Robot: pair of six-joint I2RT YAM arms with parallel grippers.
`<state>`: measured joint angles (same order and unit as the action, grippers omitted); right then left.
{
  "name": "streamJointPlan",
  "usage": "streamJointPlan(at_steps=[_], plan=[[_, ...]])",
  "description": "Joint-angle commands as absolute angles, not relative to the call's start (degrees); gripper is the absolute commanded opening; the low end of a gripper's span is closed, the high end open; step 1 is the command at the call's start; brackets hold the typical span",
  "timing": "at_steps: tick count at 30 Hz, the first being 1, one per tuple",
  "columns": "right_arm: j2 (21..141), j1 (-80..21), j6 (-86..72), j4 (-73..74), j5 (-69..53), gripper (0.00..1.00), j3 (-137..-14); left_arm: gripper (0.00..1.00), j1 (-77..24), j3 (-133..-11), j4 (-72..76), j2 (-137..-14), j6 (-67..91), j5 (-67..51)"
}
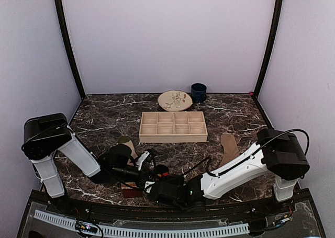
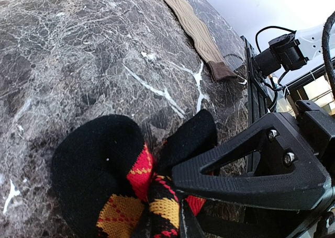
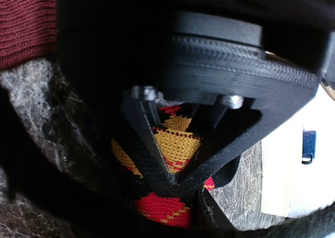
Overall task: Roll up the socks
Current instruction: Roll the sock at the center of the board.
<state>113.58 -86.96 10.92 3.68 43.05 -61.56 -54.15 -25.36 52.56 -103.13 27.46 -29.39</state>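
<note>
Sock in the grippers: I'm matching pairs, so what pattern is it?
Black sock with red and yellow diamonds; left wrist view.

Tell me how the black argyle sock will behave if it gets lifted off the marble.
The argyle sock will probably flop and drape, since its knit lies bunched in soft folds. It looks light for its size, being thin fabric. It seems unlikely to slide freely: coarse knit should drag on the marble tabletop, and loose ends may dangle.
</note>
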Motion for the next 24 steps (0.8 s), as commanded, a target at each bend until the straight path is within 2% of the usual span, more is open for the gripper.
streamJointPlan(at_steps=[1, 7, 17, 24], plan=[[117.3, -85.1, 11.8, 3.9, 39.0, 0.35, -60.6, 0.0, -54.8, -25.2, 51.1, -103.6, 27.3, -33.8], [117.4, -84.7, 12.1, 3.2, 38.9, 0.35, -60.5, 0.0, -54.7, -24.9, 52.1, -104.2, 27.1, -34.7], [117.2, -83.5, 11.7, 4.6, 36.4, 0.11, -60.7, 0.0, -54.6, -23.8, 52.5, -102.6, 27.3, -33.9], [116.9, -83.1, 11.7, 4.9, 35.4, 0.06, -60.8, 0.0, -54.5, -24.2, 52.3, -102.9, 27.3, -34.1]])
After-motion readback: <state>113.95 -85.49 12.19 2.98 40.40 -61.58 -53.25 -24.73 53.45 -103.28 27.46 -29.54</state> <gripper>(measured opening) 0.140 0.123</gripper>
